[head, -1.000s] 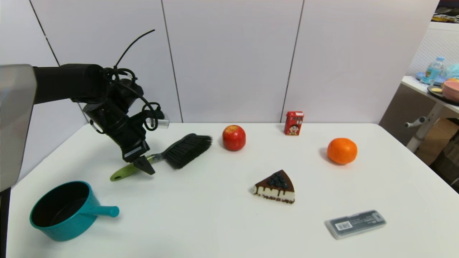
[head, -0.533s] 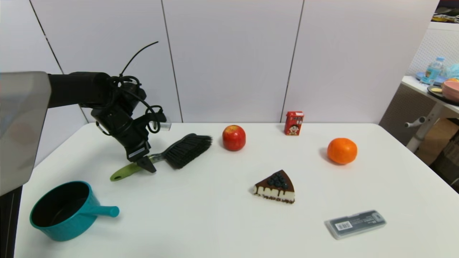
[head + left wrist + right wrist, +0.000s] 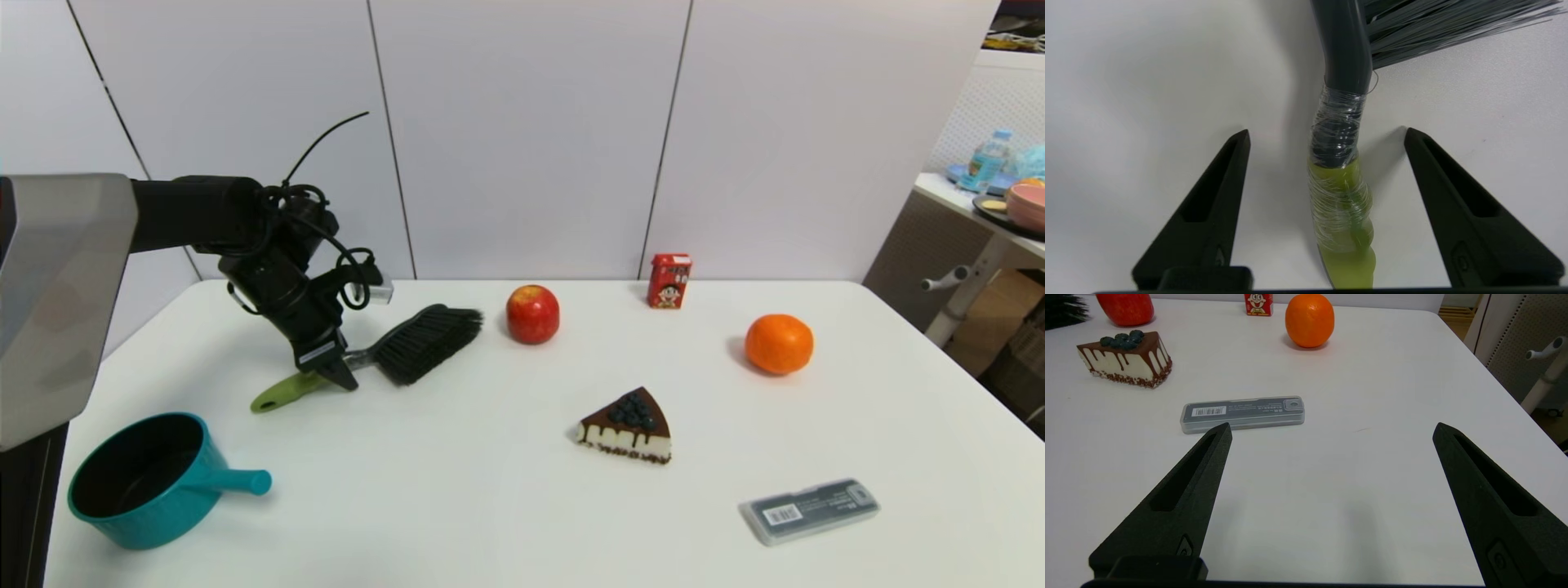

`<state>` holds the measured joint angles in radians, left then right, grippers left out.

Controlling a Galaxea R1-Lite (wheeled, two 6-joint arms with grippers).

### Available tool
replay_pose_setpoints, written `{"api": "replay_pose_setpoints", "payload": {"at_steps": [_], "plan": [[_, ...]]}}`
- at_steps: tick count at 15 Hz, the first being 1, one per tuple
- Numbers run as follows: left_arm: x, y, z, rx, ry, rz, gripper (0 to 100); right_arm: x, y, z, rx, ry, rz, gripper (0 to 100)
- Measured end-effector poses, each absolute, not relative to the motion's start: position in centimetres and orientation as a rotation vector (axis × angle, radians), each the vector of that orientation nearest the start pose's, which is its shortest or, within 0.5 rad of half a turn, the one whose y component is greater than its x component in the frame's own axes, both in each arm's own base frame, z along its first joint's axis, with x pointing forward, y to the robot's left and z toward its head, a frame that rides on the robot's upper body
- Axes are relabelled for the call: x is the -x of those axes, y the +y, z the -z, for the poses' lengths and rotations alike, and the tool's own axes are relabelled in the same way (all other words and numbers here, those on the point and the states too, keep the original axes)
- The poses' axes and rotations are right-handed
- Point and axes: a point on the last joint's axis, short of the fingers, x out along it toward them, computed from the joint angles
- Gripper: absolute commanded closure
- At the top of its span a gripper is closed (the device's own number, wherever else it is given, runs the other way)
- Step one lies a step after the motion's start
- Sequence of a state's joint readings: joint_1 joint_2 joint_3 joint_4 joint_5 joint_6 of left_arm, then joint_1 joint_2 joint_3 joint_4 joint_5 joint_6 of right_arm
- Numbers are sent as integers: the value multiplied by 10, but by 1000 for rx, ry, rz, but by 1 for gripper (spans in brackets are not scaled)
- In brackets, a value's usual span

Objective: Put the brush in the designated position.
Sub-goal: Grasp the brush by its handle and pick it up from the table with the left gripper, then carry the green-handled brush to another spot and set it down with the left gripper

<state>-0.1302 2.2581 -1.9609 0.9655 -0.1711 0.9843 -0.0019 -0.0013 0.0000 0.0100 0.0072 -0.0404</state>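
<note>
Head view: left gripper [image 3: 336,377] has lowered over brush [image 3: 384,357].

Bare table [image 3: 457,506] between pot [image 3: 147,482] and cake [image 3: 627,429]

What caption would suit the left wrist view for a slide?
Left gripper open, fingers straddling the brush at its green handle on the white table.

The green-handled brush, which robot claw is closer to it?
Left. The left claw sits open astride the brush handle. The right claw hangs open over bare table near the grey case, far off.
</note>
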Motion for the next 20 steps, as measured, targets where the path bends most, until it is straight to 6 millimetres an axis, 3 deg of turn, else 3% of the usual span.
{"api": "replay_pose_setpoints", "payload": {"at_steps": [13,16,20], "plan": [[-402,-63,-163,-822,1014,860,100,23,0,-74,40,9,-5,0],[-394,-64,-180,-836,978,844,100,23,0,-74,41,9,-5,0],[-369,-65,-218,-845,923,805,100,23,0,-74,41,9,-5,0]]}}
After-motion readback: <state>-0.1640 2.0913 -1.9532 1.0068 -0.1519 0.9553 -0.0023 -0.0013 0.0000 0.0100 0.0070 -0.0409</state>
